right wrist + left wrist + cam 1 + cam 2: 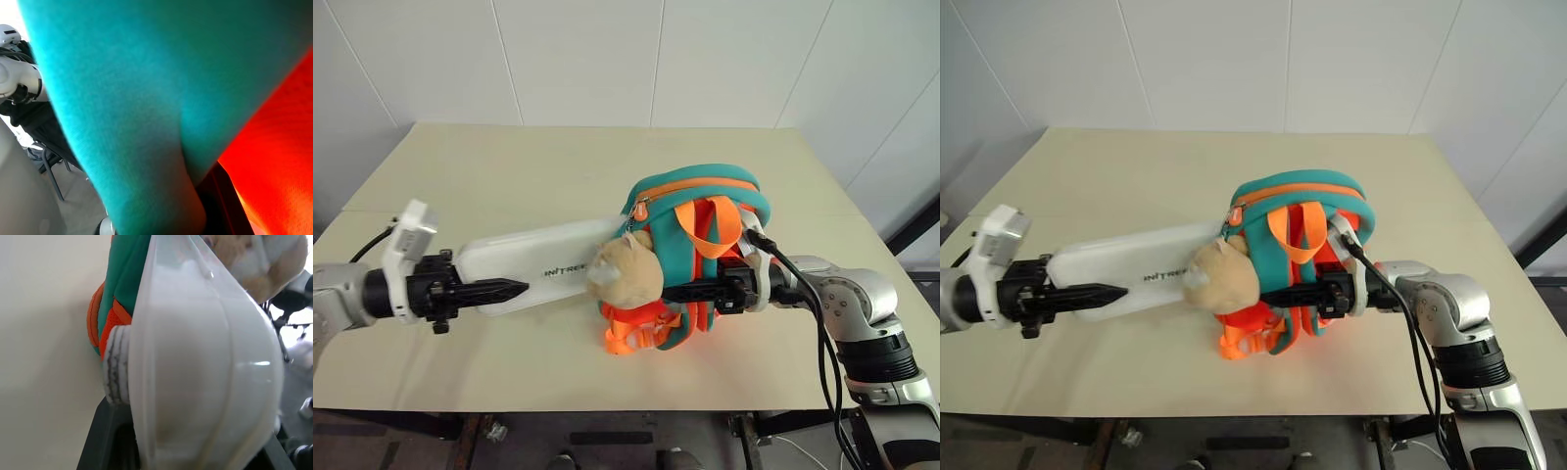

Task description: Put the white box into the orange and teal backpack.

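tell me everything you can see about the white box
The box is flat, thin and white, smooth like plastic, with rounded corners and small dark lettering on its face. It is held up off the table, lying roughly level. The left end effector is shut on its near end. Its far end meets the backpack behind the beige plush toy, by the zipper; how far it is inside cannot be told. The right end effector is shut on the backpack.
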`<state>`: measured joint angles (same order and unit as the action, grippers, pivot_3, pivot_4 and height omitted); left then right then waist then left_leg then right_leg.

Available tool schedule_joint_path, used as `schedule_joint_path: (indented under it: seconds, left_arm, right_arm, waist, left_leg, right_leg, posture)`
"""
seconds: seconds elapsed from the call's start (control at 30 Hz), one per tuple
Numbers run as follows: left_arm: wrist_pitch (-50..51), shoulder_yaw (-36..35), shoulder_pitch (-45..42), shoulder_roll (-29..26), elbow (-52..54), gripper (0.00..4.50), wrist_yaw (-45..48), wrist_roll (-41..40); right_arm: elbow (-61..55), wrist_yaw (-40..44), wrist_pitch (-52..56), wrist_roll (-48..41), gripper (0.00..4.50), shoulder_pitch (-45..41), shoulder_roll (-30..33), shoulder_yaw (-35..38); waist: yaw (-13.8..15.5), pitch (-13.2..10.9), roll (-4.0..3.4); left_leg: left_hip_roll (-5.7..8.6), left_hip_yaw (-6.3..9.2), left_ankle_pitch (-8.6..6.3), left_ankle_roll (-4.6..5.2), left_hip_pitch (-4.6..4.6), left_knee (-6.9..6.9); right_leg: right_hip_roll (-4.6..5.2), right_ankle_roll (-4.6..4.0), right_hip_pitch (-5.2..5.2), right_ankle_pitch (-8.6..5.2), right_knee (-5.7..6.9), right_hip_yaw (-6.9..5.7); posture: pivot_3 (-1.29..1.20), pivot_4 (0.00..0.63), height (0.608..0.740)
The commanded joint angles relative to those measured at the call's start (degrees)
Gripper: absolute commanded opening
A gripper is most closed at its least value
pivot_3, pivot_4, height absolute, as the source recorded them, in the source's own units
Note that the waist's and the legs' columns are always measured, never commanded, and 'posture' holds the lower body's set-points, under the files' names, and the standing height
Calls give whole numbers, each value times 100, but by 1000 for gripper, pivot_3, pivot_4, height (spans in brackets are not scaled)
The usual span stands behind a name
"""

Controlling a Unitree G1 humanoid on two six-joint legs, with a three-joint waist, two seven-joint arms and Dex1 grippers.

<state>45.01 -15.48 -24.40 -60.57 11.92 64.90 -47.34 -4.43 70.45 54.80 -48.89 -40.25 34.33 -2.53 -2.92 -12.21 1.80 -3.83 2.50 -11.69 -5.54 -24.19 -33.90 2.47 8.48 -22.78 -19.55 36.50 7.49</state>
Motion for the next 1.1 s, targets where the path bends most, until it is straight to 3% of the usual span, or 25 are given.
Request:
schedule_joint_path:
  seconds: [0.03, 0.27, 0.47, 0.57, 0.77, 0.8, 1.0, 1.1]
  left_arm:
    - [-460, 760, -819, 68, -167, 1238, 282, 580]
    - [-481, 1918, -2217, 709, -509, 1238, 2, 1504]
    - [-233, 2489, -3198, 1919, -1048, 1238, -52, 1653]
    - [-323, 2791, -3360, 2518, -1246, 1238, -246, 1964]
    - [-244, 2834, -3250, 2858, -1302, 1238, -346, 2212]
    - [-209, 2822, -3227, 2851, -1298, 1945, -349, 2227]
    - [-514, 2404, -3161, 2308, -1398, 3595, 54, 2242]
    - [-791, 2236, -3139, 1980, -1552, 3595, 354, 2236]
  right_arm:
    - [-186, -2, -104, -47, 16, -55, -65, 48]
    - [-250, -29, -113, -34, 16, -24, -111, 58]
    - [-262, -53, -161, -17, 16, -18, -144, 63]
    - [-314, -120, -213, 5, 16, -12, -204, 57]
    - [-446, -294, -216, -50, 16, 54, -259, 148]
    - [-481, -322, -204, -69, 0, 78, -256, 168]
    - [-586, -447, -166, -101, 0, 209, -219, 243]
    - [-575, -482, -197, -85, 0, 222, -223, 249]
  waist:
    - [-5, 0, 0]
    - [-15, 0, -1]
    - [0, 0, -1]
    - [-9, -1, -1]
    - [-9, -1, -2]
    - [-7, -1, -2]
    - [-36, -1, -3]
    - [-51, -3, -6]
  left_leg:
    - [0, 0, 0, 0, -1, -2]
    - [-1, 2, -2, 4, -3, -6]
    - [0, 4, -2, 4, -5, -24]
    - [1, 4, -2, 4, -5, -34]
    - [1, 7, -1, 3, -3, -36]
    - [1, 7, -1, 3, -3, -38]
    - [1, 9, -1, 3, -3, -45]
    - [0, 9, 0, 2, 0, -40]
  right_leg:
    - [0, 1, 0, 1, 0, 1]
    - [-4, 12, 1, -6, 9, 2]
    - [-5, 15, 2, -8, 27, 5]
    - [-5, 16, 2, -8, 38, 6]
    - [-5, 18, 2, -9, 47, 6]
    - [-5, 18, 3, -9, 48, 6]
    - [-6, 18, 5, -9, 52, 6]
    - [-7, 18, 4, -9, 54, 6]
  posture:
    - [0, 150, 740]
    - [0, 150, 740]
    - [0, 150, 740]
    - [0, 150, 740]
    - [0, 150, 740]
    - [0, 150, 740]
    - [0, 150, 740]
    - [0, 150, 740]
